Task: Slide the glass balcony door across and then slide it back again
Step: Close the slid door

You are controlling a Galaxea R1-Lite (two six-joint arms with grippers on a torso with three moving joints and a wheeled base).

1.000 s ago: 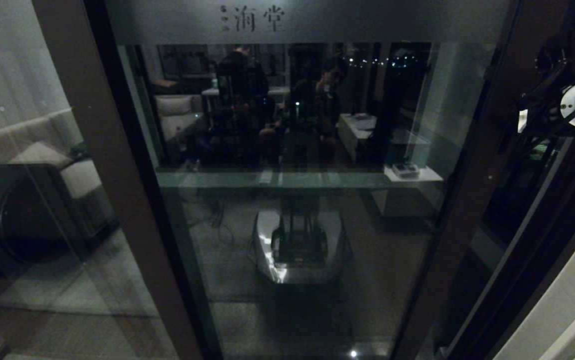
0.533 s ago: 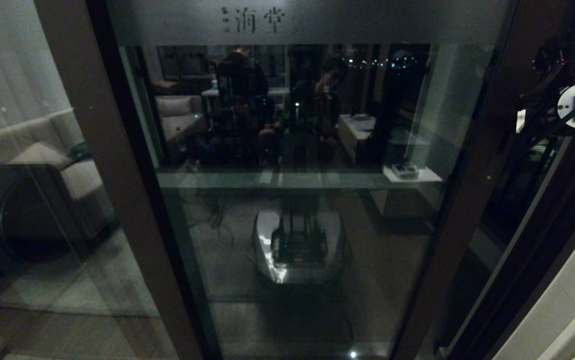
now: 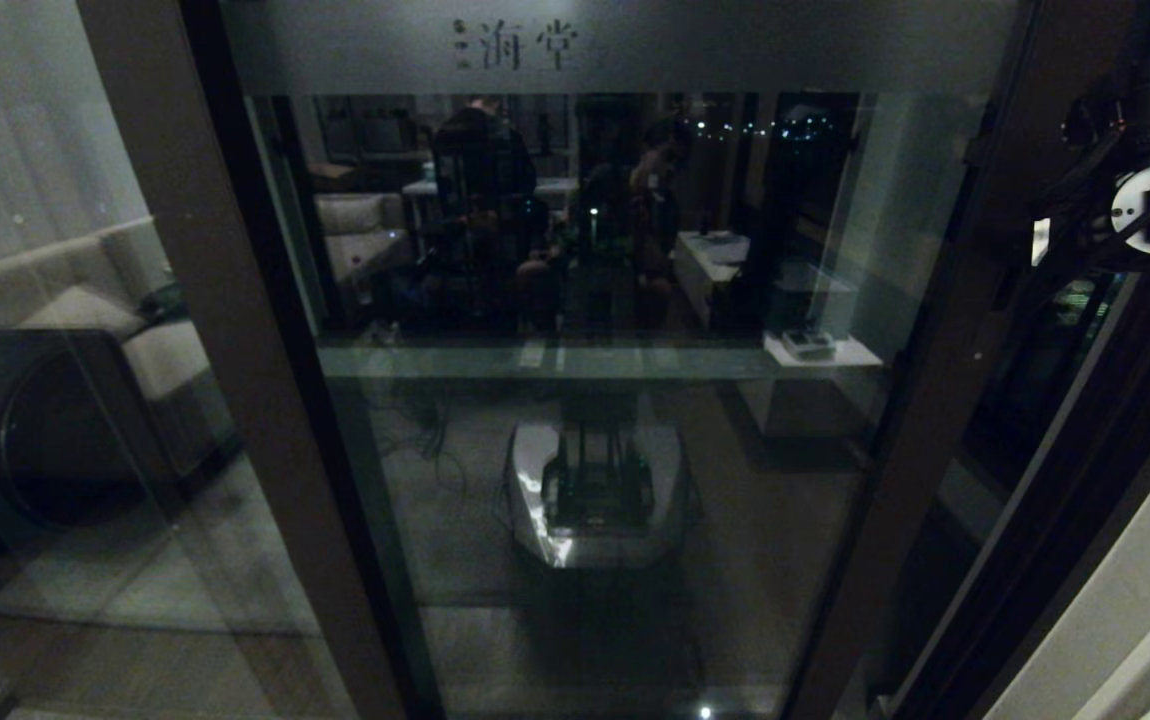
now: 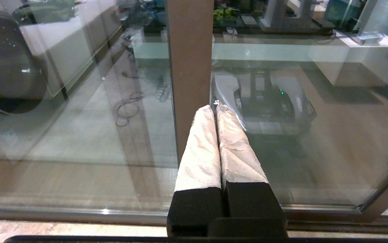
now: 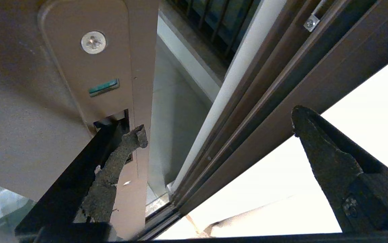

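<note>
Right tool (image 5: 217,128) spread open at glass balcony door (image 3: 585,400) handle (image 5: 89,67), left tool (image 4: 217,106) closed, parked

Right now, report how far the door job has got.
Done: the glass balcony door stands off the jamb, a gap beside its stile. In hand: the right gripper, open, has one finger hooked in the recessed handle. Left: finishing this slide and any return pass; which pass this is I cannot tell. The left gripper hangs shut, idle.
</note>
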